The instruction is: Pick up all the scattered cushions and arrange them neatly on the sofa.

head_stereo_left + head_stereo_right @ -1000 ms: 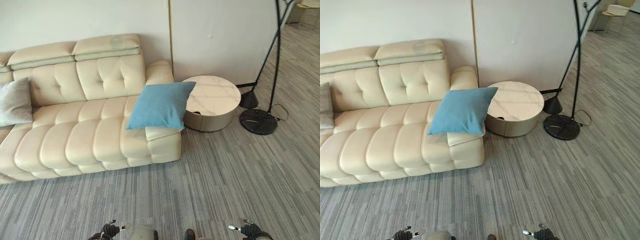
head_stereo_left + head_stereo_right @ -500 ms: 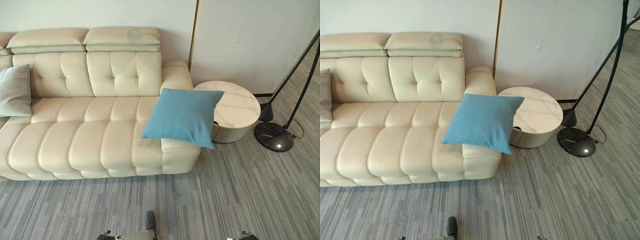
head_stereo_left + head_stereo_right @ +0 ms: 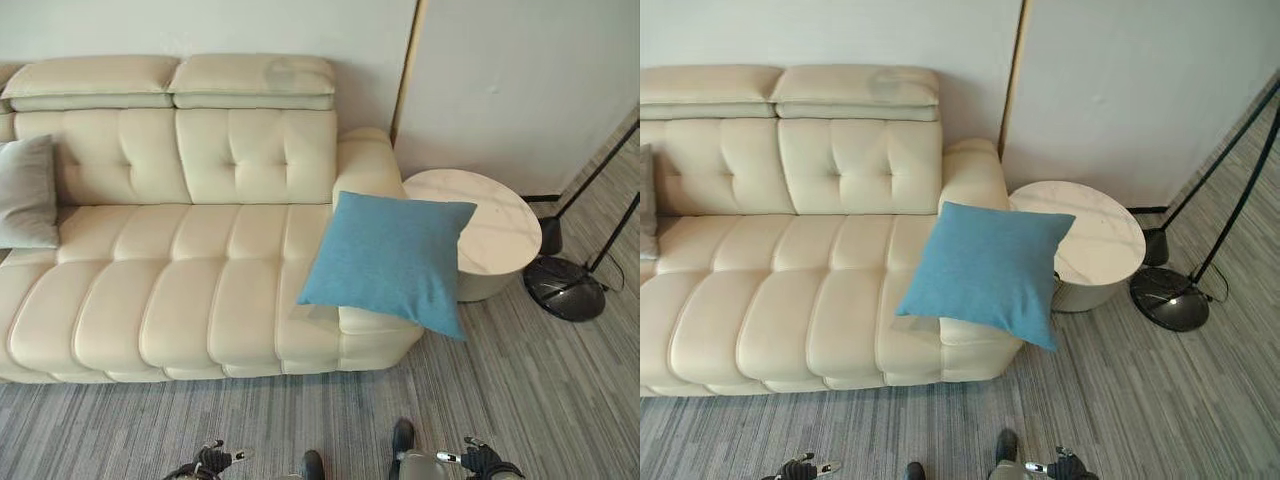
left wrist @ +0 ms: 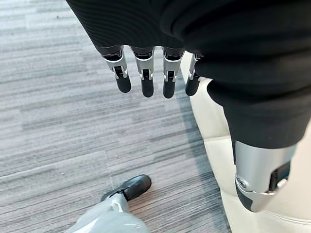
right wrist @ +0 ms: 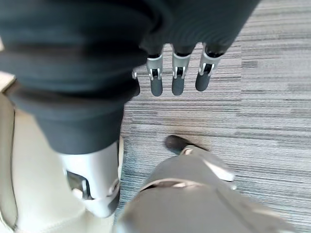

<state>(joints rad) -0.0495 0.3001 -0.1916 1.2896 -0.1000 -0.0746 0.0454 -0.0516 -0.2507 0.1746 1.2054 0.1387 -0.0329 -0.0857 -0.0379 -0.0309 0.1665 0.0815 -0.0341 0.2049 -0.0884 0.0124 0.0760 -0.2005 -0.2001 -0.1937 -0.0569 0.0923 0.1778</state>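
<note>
We see a blue cushion [image 3: 390, 260] propped on the sofa's [image 3: 180, 300] right arm, overhanging its front edge, beside a round table [image 3: 495, 230]. A grey cushion [image 3: 27, 192] leans at the sofa's left end. Our left hand [image 4: 146, 73] and right hand [image 5: 177, 73] hang over the floor [image 3: 540, 390], fingers straight and empty.

Bright, even daylight is seen throughout. A glare patch is caught on the round side table [image 3: 490, 228] at right of frame. A soft shadow is cast beneath the blue cushion [image 3: 392, 260]. The wrist views are darkened by nearby covers.
</note>
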